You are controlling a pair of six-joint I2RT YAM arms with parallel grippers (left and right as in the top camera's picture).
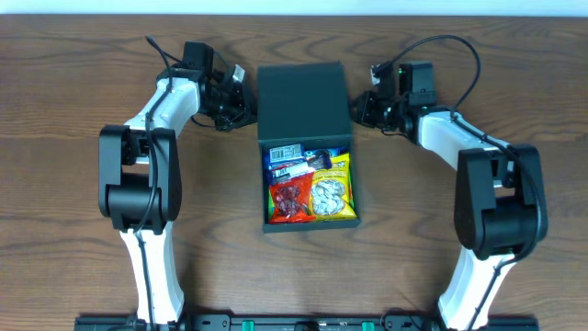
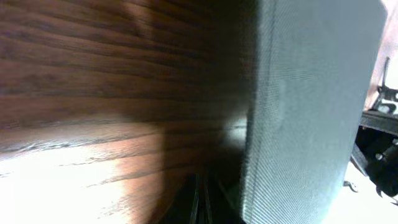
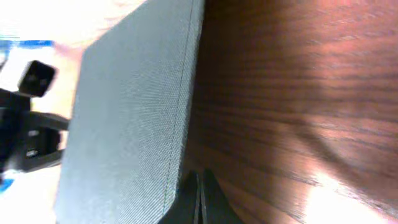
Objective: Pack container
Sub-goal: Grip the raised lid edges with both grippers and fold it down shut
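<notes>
The dark teal container (image 1: 309, 223) lies open at the table's middle, its flap lid (image 1: 303, 101) folded back. Inside are several snack packets: a red one (image 1: 290, 202), a yellow one (image 1: 333, 195) and a blue one (image 1: 292, 162). My left gripper (image 1: 246, 108) is shut and empty, low at the lid's left edge; the lid fills the right of the left wrist view (image 2: 311, 112), fingers (image 2: 200, 202) pressed together. My right gripper (image 1: 358, 108) is shut and empty at the lid's right edge; the lid also shows in the right wrist view (image 3: 130, 118), fingers (image 3: 199, 196) together.
Wooden table (image 1: 73, 248) all round. The two arm bases stand at the front left (image 1: 138, 184) and front right (image 1: 496, 202). A dark rail (image 1: 294, 322) runs along the front edge.
</notes>
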